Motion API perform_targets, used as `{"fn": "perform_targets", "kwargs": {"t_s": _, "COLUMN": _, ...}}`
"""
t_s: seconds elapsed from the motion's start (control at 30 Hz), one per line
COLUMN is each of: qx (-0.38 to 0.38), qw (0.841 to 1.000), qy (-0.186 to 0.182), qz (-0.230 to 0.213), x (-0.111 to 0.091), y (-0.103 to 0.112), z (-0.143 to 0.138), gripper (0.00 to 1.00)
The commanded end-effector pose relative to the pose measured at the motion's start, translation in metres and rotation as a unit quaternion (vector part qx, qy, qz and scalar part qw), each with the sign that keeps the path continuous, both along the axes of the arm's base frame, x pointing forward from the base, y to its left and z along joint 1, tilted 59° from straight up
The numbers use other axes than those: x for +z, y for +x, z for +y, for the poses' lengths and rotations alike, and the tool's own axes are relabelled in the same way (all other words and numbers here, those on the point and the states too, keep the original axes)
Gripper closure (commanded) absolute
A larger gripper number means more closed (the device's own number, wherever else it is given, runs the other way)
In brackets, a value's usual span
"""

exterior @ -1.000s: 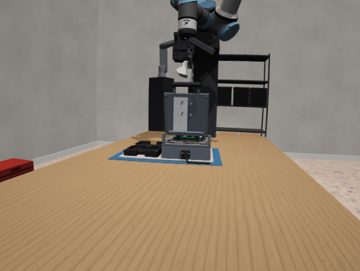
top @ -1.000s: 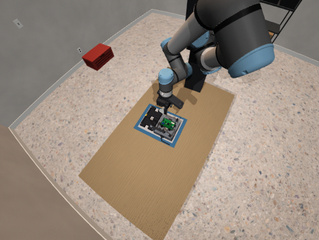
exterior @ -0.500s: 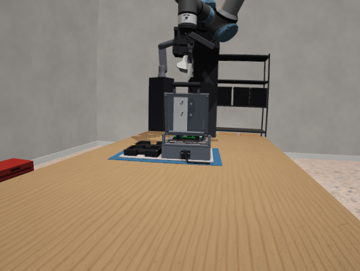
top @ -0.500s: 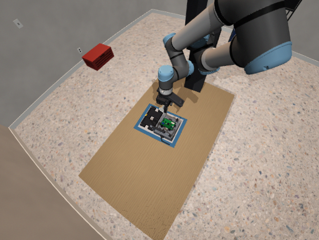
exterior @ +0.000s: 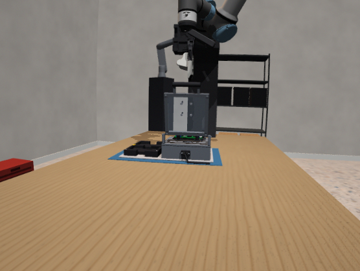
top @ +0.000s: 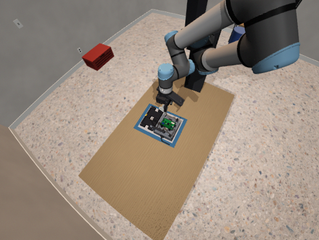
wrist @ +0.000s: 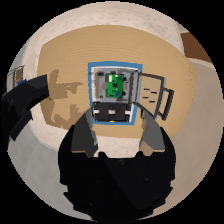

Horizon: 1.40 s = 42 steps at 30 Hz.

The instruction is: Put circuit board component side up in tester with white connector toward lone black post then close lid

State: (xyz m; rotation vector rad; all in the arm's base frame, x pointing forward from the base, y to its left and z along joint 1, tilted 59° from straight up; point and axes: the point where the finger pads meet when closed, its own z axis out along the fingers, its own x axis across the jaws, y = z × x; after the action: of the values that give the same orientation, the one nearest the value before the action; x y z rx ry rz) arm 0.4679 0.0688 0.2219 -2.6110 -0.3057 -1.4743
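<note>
The green circuit board (top: 168, 123) lies flat in the grey tester (top: 167, 128), component side up; it also shows in the wrist view (wrist: 115, 86) and as a thin green edge in the exterior view (exterior: 188, 137). The tester's lid (exterior: 186, 111) stands upright and open; in the wrist view it (wrist: 152, 95) sits to the right of the board. The black tray (top: 150, 118) beside the tester is empty. My gripper (exterior: 184, 63) hangs high above the lid's far side, open and empty. Its fingers frame the tray in the wrist view.
Tester and tray sit on a blue mat (top: 160, 124) on the wooden table. A red crate (top: 98, 56) lies on the floor to the left. A black shelf (exterior: 243, 94) and the robot's black column (exterior: 204, 91) stand behind the table.
</note>
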Motion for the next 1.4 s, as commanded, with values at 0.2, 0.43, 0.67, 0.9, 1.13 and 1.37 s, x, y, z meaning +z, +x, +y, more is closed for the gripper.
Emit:
{"fn": "perform_targets", "kwargs": {"t_s": 0.2, "qx": 0.0, "qw": 1.0, "qy": 0.0, "qz": 0.0, "x": 0.0017, "y": -0.0024, "z": -0.0006, "gripper": 0.41}}
{"fn": "perform_targets", "kwargs": {"t_s": 0.43, "qx": 0.0, "qw": 1.0, "qy": 0.0, "qz": 0.0, "x": 0.0021, "y": -0.0031, "z": -0.0007, "gripper": 0.41}}
{"fn": "perform_targets", "kwargs": {"t_s": 0.67, "qx": 0.0, "qw": 1.0, "qy": 0.0, "qz": 0.0, "x": 0.0021, "y": -0.0031, "z": -0.0007, "gripper": 0.41}}
{"fn": "perform_targets", "kwargs": {"t_s": 0.9, "qx": 0.0, "qw": 1.0, "qy": 0.0, "qz": 0.0, "x": 0.0021, "y": -0.0031, "z": -0.0007, "gripper": 0.7}}
{"fn": "perform_targets", "kwargs": {"t_s": 1.13, "qx": 0.0, "qw": 1.0, "qy": 0.0, "qz": 0.0, "x": 0.0021, "y": -0.0031, "z": -0.0007, "gripper": 0.7}}
{"fn": "perform_targets", "kwargs": {"t_s": 1.37, "qx": 0.0, "qw": 1.0, "qy": 0.0, "qz": 0.0, "x": 0.0021, "y": -0.0031, "z": -0.0007, "gripper": 0.7}}
